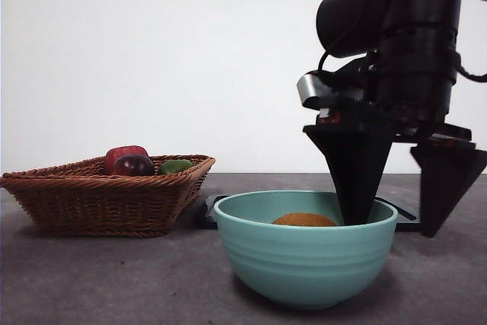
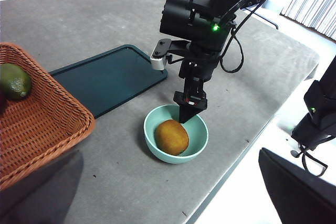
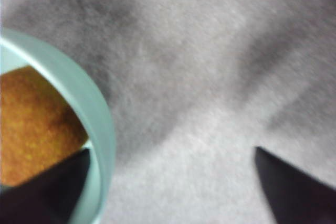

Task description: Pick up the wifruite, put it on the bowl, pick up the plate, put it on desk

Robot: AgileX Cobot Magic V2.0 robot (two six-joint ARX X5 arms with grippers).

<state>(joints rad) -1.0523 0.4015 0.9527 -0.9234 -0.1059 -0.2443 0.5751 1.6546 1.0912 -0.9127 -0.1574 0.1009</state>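
Nearest the front camera stands the bowl [image 1: 306,247], the wifruite [image 1: 304,220] lying inside it, released; right gripper [image 1: 396,211] straddles the rim, jaws apart, one inside, one outside; judged: first placement done; next, close on the rim.

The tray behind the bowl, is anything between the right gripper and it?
Yes, the bowl's back wall. The right gripper is open astride the rim, one jaw inside beside the orange fruit. The dark tray lies bare just beyond.
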